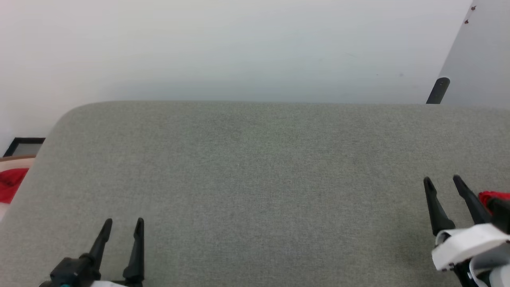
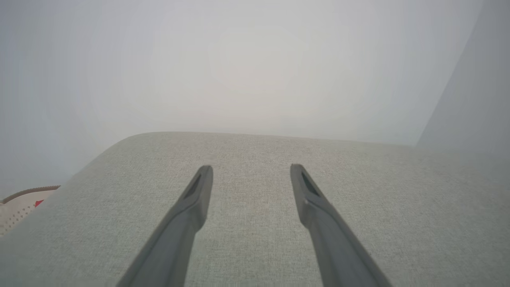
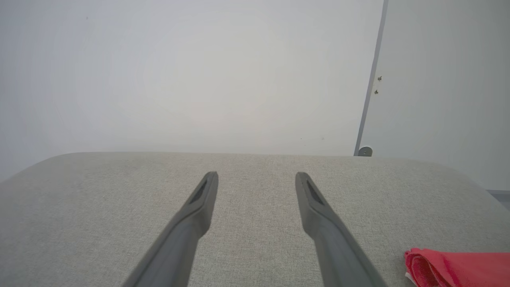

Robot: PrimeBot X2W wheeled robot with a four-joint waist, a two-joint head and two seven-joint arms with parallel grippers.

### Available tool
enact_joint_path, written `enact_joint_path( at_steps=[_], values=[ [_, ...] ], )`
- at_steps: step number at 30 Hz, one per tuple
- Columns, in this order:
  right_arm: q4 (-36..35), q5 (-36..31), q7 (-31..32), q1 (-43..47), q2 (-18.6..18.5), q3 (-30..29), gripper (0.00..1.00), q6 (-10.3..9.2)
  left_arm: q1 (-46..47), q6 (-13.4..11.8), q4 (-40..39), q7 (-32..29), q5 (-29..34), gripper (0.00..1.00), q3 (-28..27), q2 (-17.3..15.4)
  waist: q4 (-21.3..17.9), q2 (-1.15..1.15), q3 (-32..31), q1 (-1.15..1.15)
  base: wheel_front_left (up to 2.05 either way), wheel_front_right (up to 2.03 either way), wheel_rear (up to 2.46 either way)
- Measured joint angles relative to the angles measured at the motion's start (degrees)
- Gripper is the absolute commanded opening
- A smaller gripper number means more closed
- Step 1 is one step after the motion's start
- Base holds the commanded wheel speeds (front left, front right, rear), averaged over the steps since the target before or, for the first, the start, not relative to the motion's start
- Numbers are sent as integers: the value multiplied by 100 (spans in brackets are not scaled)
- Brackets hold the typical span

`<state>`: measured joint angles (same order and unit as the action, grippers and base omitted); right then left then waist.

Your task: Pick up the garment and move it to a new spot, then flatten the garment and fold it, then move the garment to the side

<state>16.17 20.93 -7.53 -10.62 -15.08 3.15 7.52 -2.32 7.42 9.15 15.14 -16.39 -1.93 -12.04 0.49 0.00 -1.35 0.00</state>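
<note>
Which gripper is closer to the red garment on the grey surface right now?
Right. The right gripper is open just beside the garment, on its left, at the grey surface's right edge. The left gripper is open far across the surface, near its left side.

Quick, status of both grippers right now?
Left gripper: open, holding nothing.
Right gripper: open, holding nothing; the garment lies apart on the grey surface.
</note>
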Motion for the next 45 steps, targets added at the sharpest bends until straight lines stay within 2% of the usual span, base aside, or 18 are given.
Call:
enact_joint_path(
  at_steps=[12, 18, 45],
  values=[
    [-1042, -208, 210, 1102, 307, -604, 100, 0, -542, 0, -468, 0, 43, 100, -43, 33, 51, 0, 15, 0, 0, 0, 0],
    [-1396, -290, 331, 1328, 466, -759, 100, 0, -673, 0, -665, 0, 45, 100, -31, 80, 37, 0, 51, 0, 0, 0, 0],
    [-1534, -280, 323, 1387, 542, -772, 100, 0, -714, 0, -672, -1, 102, 100, 5, 89, 45, 0, 21, 0, 0, 0, 0]
  ],
)
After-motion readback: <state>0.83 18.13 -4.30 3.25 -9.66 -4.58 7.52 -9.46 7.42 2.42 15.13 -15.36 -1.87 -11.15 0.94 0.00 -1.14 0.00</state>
